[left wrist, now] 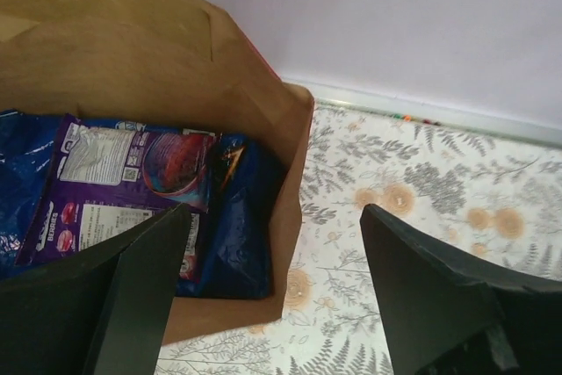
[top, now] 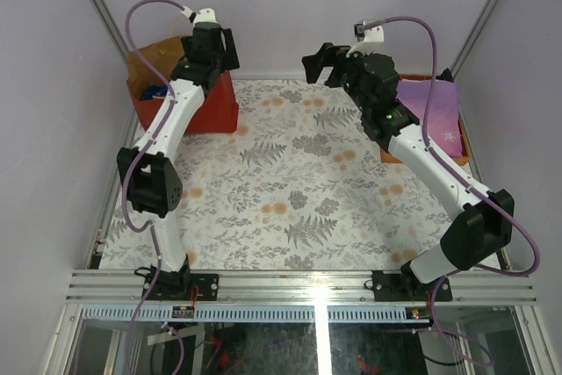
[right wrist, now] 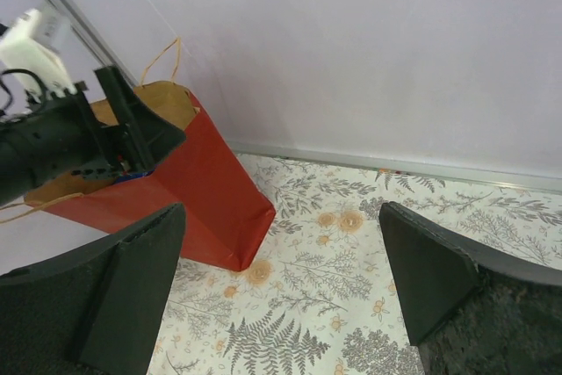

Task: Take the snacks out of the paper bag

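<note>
The left gripper (left wrist: 274,217), jaws spread wide, hangs over the paper bag's (left wrist: 132,50) open mouth, straddling its right rim. The purple berries packet (left wrist: 114,186) lies inside, down-left of the gripper, on the blue Doritos bag (left wrist: 241,234), its near edge hidden by the left finger. The right gripper (right wrist: 281,217), also spread, is well apart.

1. A finger (left wrist: 114,305) of my left claw (left wrist: 274,217) hides the purple packet (left wrist: 114,182) at 7 o'clock; its small print is unreadable.
2. The blue bag (left wrist: 241,234) runs off the wrist view at 9 o'clock.
3. From above, my left arm (top: 171,120) covers most of the paper bag (top: 215,111) at 10 o'clock.
</note>
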